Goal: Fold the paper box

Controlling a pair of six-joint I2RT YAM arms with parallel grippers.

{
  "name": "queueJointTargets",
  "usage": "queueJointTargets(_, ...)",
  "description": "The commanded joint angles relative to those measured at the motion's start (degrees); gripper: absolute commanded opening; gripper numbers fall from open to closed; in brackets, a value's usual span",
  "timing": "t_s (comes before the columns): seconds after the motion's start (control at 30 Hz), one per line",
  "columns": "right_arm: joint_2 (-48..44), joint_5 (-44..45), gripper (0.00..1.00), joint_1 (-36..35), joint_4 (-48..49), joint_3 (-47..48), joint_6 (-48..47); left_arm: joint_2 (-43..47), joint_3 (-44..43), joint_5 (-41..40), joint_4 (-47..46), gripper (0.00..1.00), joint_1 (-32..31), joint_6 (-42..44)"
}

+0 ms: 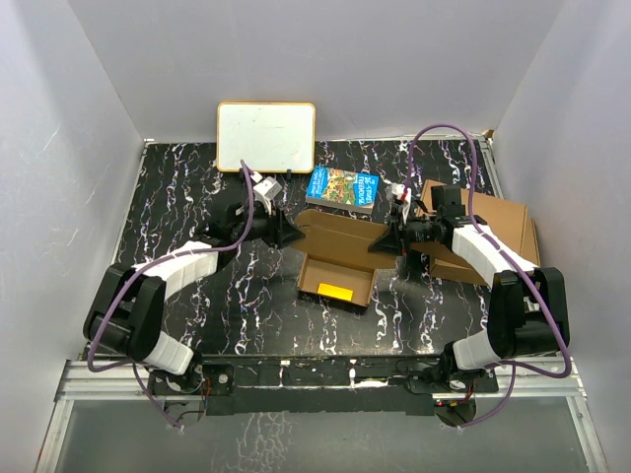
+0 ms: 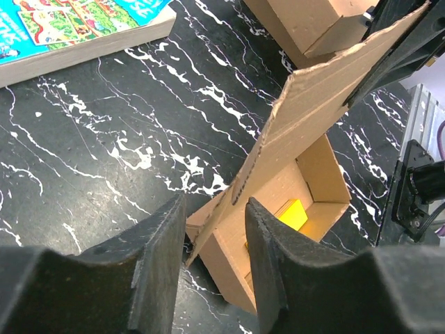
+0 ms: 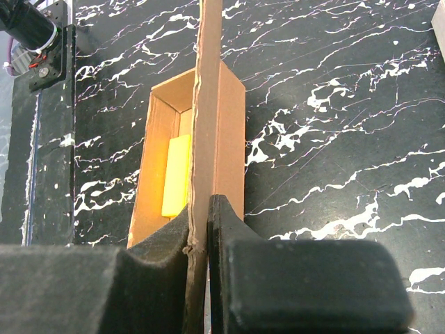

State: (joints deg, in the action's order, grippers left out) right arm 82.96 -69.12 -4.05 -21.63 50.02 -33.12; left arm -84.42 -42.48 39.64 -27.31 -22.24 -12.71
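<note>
The paper box sits mid-table, a brown cardboard tray with a yellow pad inside and its lid raised. My right gripper is shut on the lid's right edge; in the right wrist view the gripper pinches the thin cardboard lid edge-on above the tray. My left gripper is open at the lid's left end. In the left wrist view the gripper has its fingers either side of the lid's corner, with gaps showing.
A colourful book lies just behind the box and shows in the left wrist view. A whiteboard leans on the back wall. Larger finished cardboard boxes lie at the right, under the right arm.
</note>
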Motion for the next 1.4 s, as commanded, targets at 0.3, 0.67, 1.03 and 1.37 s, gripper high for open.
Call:
queueJointTargets(0.3,-0.1,-2.6,0.08,0.3,2.0,1.6,-1.5,-2.4,-4.0,6.3,0.5,0.00,0.2,2.9)
queueJointTargets(0.67,-0.1,-1.8,0.29,0.3,2.8,2.0,0.7,3.0,0.9,2.5,-2.2,0.00,0.2,4.7)
queueJointTargets(1.03,-1.1,-5.6,0.79,7.2,1.1,5.0,5.0,13.4,9.2,-4.3,-3.7,0.00,0.2,3.8)
queueJointTargets(1.37,1.0,-3.6,0.71,7.8,-4.4,7.0,0.7,14.9,9.3,-5.0,-1.6,0.00,0.2,4.2)
